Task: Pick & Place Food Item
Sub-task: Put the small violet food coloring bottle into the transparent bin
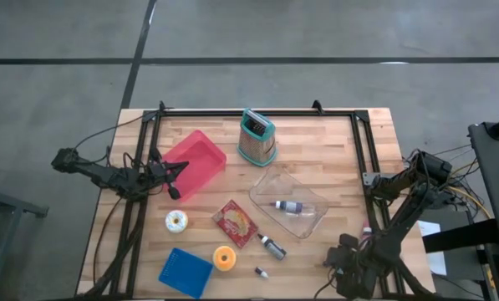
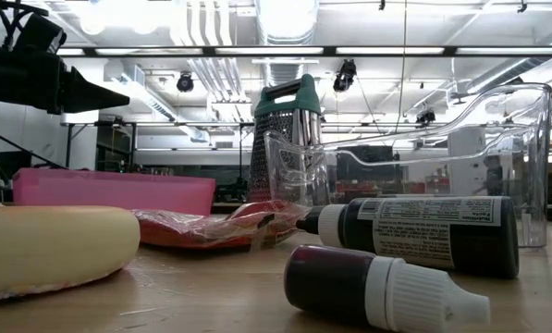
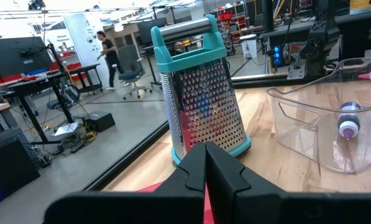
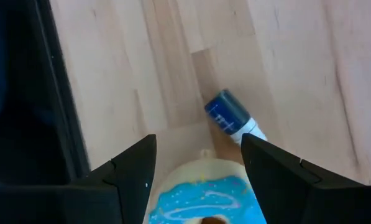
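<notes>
- At the table's [image 1: 333, 150] 5 o'clock corner, your right gripper [image 4: 197, 142] hangs above the wood with a blue-iced doughnut [image 4: 204, 196] on the table below its open fingers.
- Both fingers look parted above the doughnut. I judge that an open gripper, with no grip on it yet.
- That doughnut is the task's food item as I read it. It's on the table, not in the gripper.
- A small blue bottle [image 4: 230, 117] lies on the wood just beyond the fingertips, apart from the doughnut.
- At 9 o'clock, your left gripper [image 1: 172, 173] waits with its fingers pressed together and nothing between them.
- It sits at the near edge of the pink bin [image 1: 201, 159] and points toward the grater [image 1: 257, 138] at 12 o'clock, out of the right arm's way.
- The pink bin at 10 o'clock is open-topped, so it's a likely drop spot. The clear tub [image 1: 312, 219] near centre is closer to your right arm but holds a bottle. I can't tell which you want.
- Risk: a squeeze may dent the icing, so carry it level and keep clear of the loose bottles.
</notes>
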`<state>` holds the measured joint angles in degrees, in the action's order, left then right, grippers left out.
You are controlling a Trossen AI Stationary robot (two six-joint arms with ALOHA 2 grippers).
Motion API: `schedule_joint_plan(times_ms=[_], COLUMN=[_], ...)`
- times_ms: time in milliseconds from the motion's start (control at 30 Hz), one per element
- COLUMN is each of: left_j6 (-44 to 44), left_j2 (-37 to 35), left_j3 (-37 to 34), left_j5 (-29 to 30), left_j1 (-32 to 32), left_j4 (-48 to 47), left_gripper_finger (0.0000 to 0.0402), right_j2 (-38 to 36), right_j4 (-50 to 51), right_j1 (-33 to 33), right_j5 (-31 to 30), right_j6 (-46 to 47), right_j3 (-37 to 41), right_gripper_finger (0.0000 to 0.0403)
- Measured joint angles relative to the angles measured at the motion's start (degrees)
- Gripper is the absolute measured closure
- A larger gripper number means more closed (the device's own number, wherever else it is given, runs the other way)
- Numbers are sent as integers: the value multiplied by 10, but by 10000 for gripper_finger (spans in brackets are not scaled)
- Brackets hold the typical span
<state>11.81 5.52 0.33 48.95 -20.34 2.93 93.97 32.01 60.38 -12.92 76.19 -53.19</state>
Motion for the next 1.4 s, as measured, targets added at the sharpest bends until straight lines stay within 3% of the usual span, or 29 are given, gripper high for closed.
schedule_joint_plan(times_ms=[233,567,833,1400], left_j6=[0,0,0,0], left_j2=[0,0,0,0], left_j3=[0,0,0,0], left_j5=[0,0,0,0], left_j1=[0,0,0,0], left_j4=[0,0,0,0], left_gripper_finger=[396,396,396,396], right_j2=[0,0,-1,0], right_j4=[-7,-104,-106,-111], right_j1=[0,0,0,-1], right_j5=[-22,-24,-35,-38], right_j6=[-44,-60,-59,-57], right_j3=[24,80,84,85], right_gripper_finger=[172,172,175,254])
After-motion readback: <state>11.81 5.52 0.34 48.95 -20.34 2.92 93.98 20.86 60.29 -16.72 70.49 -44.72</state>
